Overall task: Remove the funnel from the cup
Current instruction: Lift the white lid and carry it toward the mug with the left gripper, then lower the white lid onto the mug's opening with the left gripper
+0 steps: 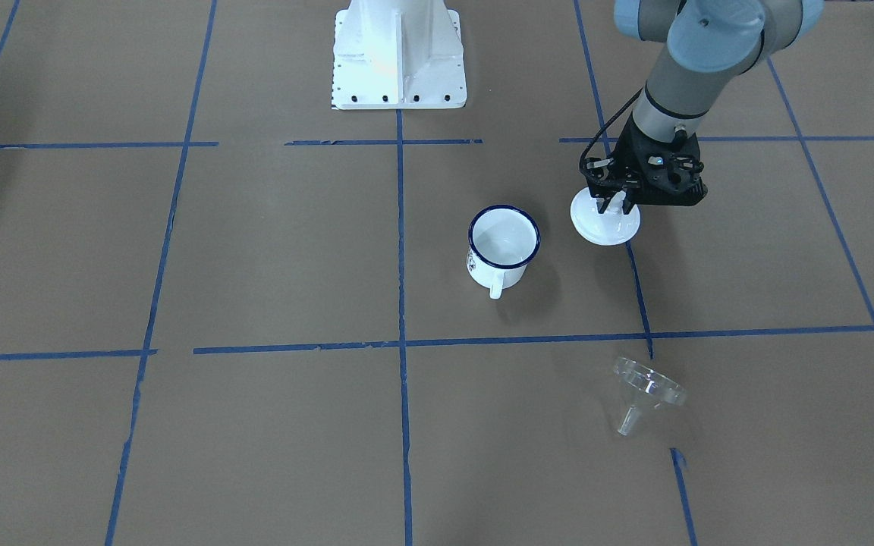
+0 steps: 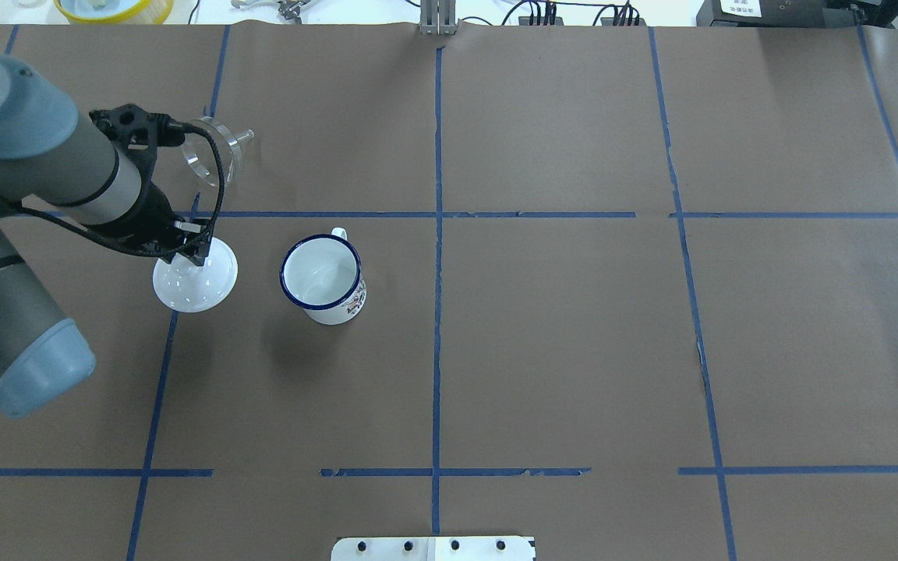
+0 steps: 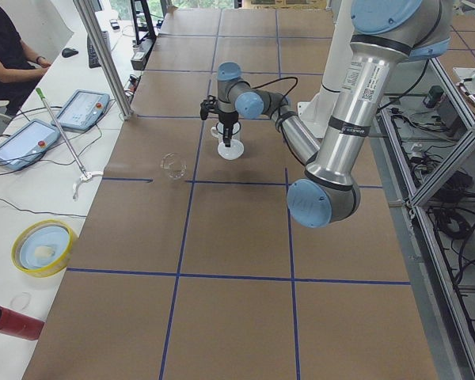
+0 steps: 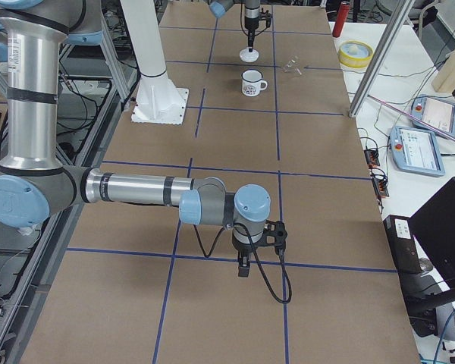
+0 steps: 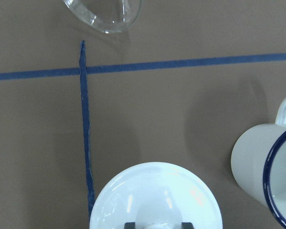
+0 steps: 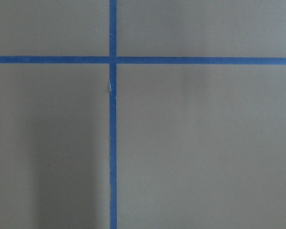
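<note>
The tabletop bears the cup and the funnel. The left arm reaches in at the left. The cup stands upright with nothing in it. Just left of it is the lid, its knob pinched by the closed left fingers. The funnel lies on its side, farther away and to the left, well apart from the cup. The right fingers point down at the near right; I cannot tell how far open they are.
</note>
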Robot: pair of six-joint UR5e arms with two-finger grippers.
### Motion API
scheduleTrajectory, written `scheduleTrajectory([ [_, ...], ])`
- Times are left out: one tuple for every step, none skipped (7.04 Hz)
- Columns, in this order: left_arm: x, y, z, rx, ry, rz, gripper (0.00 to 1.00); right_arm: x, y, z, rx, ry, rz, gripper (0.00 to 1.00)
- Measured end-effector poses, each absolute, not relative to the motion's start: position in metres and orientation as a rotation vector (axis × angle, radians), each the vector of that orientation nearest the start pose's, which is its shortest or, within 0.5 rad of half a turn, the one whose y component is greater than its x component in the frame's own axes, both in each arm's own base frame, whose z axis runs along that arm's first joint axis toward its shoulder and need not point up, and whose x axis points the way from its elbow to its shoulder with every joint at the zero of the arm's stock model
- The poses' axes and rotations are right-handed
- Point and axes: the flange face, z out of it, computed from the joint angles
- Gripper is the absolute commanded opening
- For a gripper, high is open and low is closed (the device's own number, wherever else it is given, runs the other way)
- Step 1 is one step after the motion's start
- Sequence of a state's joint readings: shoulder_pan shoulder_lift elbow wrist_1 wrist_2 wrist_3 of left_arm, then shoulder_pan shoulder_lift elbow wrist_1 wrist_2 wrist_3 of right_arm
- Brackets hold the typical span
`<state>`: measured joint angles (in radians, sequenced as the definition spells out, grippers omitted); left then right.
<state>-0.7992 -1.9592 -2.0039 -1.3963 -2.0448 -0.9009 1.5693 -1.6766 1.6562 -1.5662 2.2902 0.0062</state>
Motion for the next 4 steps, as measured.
scheduleTrajectory([
  [0.323, -0.472, 0.248, 0.088, 0.766, 0.023, 0.0, 0.067, -0.446, 0.67, -0.018, -0.719, 0.01, 1.0],
  [0.324, -0.477, 0.223, 0.09, 0.774, 0.024, 0.0, 0.067, -0.446, 0.67, -0.018, -0.719, 0.01, 1.0],
  [0.331, -0.482, 0.204, 0.087, 0.79, 0.029, 0.0, 0.067, -0.446, 0.67, -0.019, -0.719, 0.01, 1.0],
  [0.341, -0.489, 0.191, 0.081, 0.799, 0.032, 0.0, 0.067, -0.446, 0.67, -0.019, -0.719, 0.01, 1.0],
])
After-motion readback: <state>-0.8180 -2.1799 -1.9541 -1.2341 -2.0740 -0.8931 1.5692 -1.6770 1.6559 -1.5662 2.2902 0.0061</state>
